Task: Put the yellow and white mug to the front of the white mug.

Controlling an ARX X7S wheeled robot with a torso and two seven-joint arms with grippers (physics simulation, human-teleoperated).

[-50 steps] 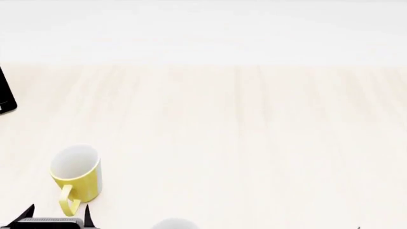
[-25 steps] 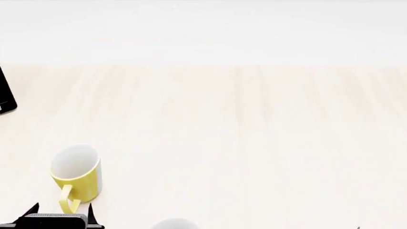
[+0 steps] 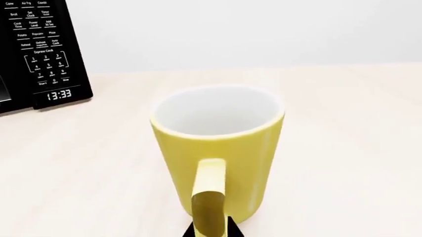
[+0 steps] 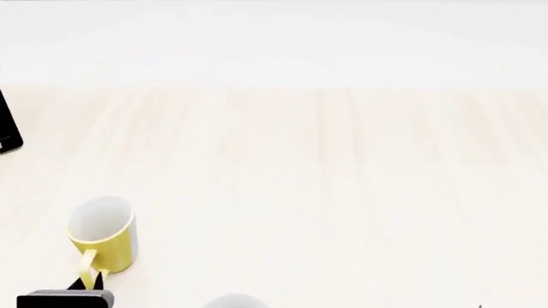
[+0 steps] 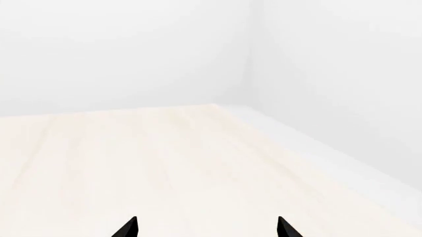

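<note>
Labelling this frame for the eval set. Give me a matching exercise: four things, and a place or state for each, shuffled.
Things:
1. yellow and white mug
2. white mug
3. left hand
4. right hand

Places or states:
a. only its rim shows, at the head view's bottom edge
b. fingertips apart over bare table, nothing between them
c. upright on the table, handle toward the robot
d. fingertips closed in on a yellow handle

Pairs: 1-c, 2-a, 3-d, 4-b
</note>
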